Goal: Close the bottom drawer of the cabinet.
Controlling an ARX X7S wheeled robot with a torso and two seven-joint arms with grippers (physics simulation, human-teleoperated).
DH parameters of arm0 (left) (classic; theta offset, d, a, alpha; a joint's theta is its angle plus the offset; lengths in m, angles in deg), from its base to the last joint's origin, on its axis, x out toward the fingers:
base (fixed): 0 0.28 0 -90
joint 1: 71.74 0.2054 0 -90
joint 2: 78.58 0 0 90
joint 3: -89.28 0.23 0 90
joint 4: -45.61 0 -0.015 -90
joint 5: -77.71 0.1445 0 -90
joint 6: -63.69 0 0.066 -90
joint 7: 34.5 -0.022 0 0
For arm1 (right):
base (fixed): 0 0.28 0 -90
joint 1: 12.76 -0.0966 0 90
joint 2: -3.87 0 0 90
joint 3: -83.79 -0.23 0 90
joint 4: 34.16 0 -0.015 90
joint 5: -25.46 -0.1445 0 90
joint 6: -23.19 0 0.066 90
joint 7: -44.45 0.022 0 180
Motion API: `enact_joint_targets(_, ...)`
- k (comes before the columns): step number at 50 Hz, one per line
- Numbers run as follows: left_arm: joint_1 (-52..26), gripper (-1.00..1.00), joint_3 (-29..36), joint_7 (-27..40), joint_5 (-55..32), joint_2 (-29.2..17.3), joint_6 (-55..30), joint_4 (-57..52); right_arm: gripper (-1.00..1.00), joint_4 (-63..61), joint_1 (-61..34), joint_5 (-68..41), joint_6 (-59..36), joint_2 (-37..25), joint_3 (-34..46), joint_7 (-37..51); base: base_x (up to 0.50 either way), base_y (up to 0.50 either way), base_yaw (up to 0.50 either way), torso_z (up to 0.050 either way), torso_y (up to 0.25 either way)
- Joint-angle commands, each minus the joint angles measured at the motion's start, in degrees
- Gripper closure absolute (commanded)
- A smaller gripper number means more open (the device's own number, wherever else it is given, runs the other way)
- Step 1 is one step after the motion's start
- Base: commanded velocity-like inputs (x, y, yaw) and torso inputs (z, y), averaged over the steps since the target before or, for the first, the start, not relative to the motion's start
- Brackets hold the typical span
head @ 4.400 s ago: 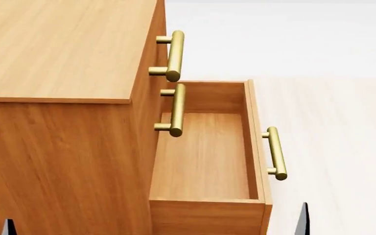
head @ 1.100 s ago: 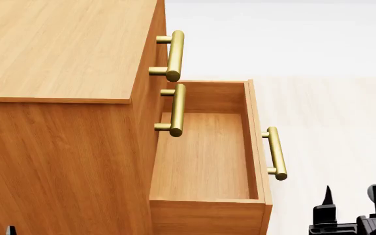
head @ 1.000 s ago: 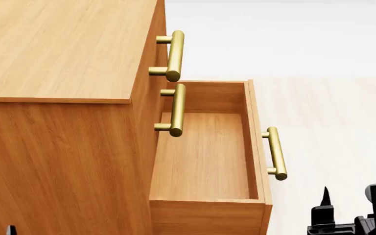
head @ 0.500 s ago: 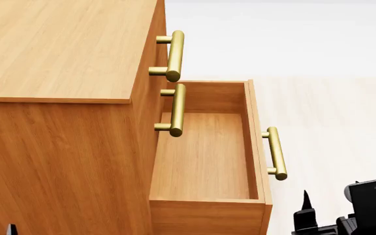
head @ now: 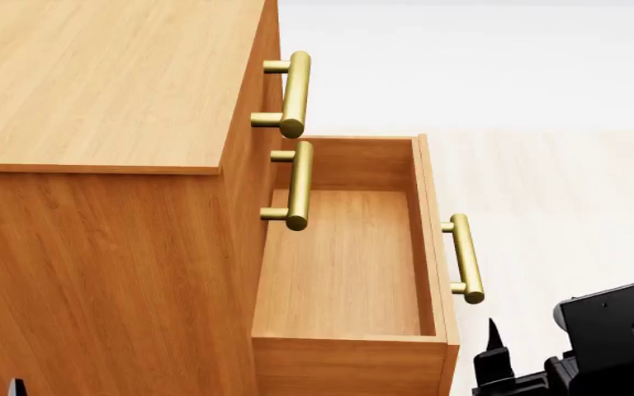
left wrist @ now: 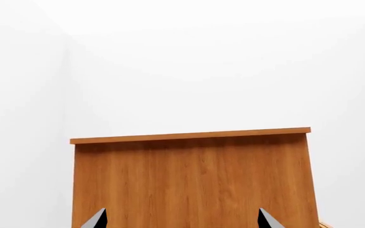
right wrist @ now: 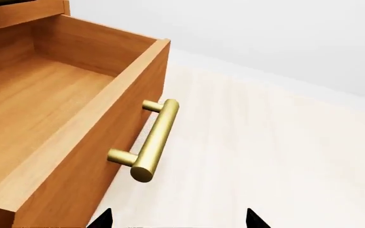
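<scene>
The bottom drawer [head: 345,264] stands pulled well out of the cabinet [head: 108,165], a rigid wooden box likely to slide stiffly, best pushed on its front panel beside the brass handle [right wrist: 154,140], which the released, empty right gripper [right wrist: 177,221] is near.

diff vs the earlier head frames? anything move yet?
Only the right gripper: it came into the head view at lower right and has crept left toward the bottom drawer and its handle, touching neither. Nothing grasped or released. Drawer still fully pulled out of the cabinet; the left gripper unchanged.
</scene>
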Motion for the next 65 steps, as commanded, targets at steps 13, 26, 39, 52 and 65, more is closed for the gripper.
enact_joint_targets(13,0.4,-1.00,-1.5,-0.6,0.7,0.9,0.3,-0.1,-1.00,4.6,-1.0,2.0,2.6,1.8,1.7,-3.9,0.00,0.00,0.00,0.000,0.000)
enact_joint_targets(26,0.6,-1.00,-1.4,-0.3,0.7,0.7,0.6,0.0,-1.00,5.1,-1.6,2.7,2.1,2.0,3.6,-5.2,0.00,0.00,0.00,0.000,0.000)
enact_joint_targets(39,0.7,-1.00,-1.4,0.0,0.7,0.5,0.8,0.1,-1.00,5.2,-2.5,3.3,1.8,2.1,5.3,-6.4,0.00,0.00,0.00,0.000,0.000)
enact_joint_targets(52,0.8,-1.00,-1.4,0.3,0.6,0.2,0.8,0.0,-1.00,4.9,-3.6,3.8,1.1,2.1,6.3,-6.9,0.00,0.00,0.00,0.000,0.000)
enact_joint_targets(65,0.9,-1.00,-1.3,0.5,0.7,0.0,0.9,-0.1,-1.00,4.6,-4.5,4.3,0.4,2.2,7.6,-7.5,0.00,0.00,0.00,0.000,0.000)
